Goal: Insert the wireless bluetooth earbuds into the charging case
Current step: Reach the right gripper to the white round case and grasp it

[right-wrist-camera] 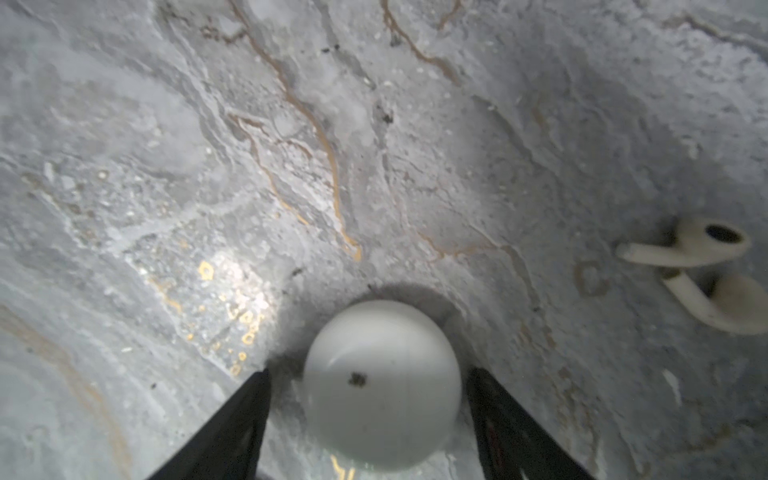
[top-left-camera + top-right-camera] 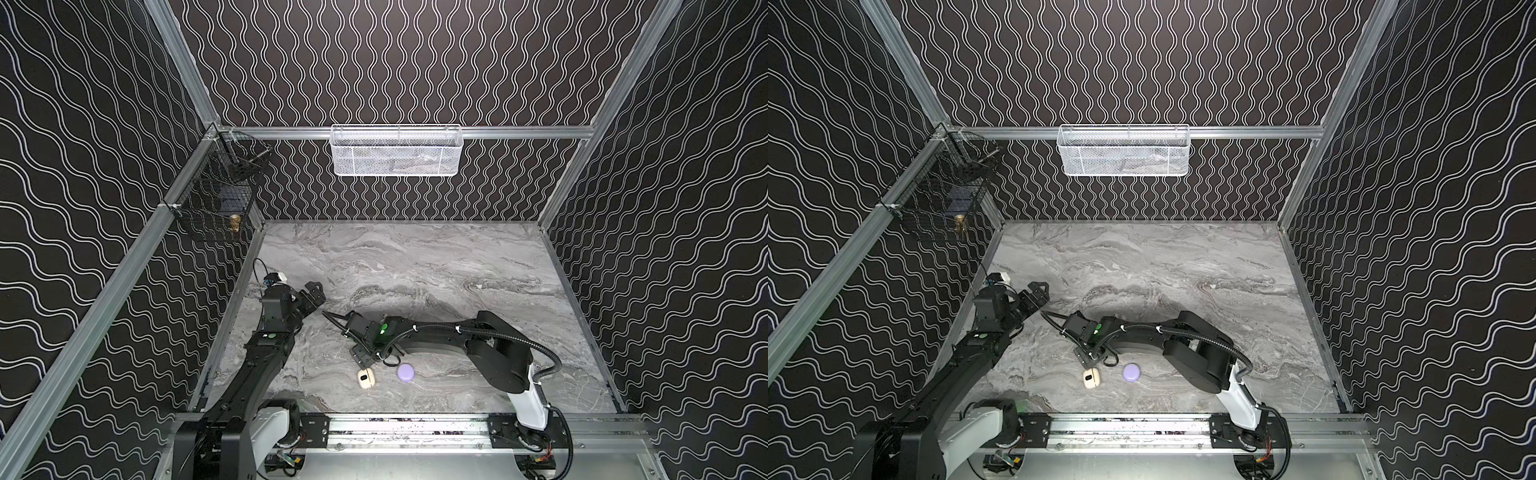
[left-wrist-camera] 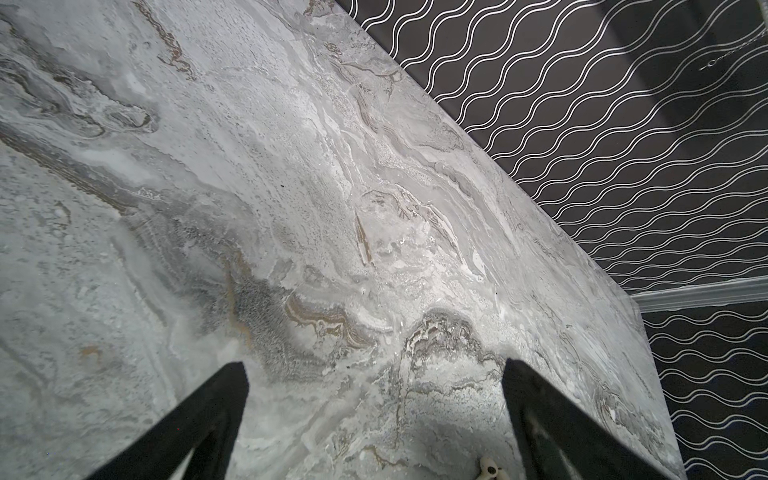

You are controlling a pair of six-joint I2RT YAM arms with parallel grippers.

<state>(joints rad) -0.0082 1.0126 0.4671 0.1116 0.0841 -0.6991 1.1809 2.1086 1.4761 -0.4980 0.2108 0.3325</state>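
A cream-white rounded charging case [image 2: 365, 379] [image 2: 1091, 379] with a dark spot lies on the marble table near the front. My right gripper [image 2: 365, 360] [image 1: 368, 374] hangs low over it. In the right wrist view the case [image 1: 382, 386] sits between the open jaws, with a narrow gap on each side. Two off-white stemmed earbuds [image 1: 698, 245] [image 1: 723, 303] lie side by side on the marble a short way off. My left gripper [image 2: 313, 291] [image 3: 374, 363] is wide open and empty, above bare table. One off-white earbud [image 3: 490, 471] shows at the edge of its view.
A closed lilac round case [image 2: 406, 372] [image 2: 1132, 372] lies just right of the cream one. A white mesh basket [image 2: 397, 151] hangs on the back wall and a black wire basket [image 2: 216, 195] on the left wall. A metal rail [image 2: 407, 428] runs along the front.
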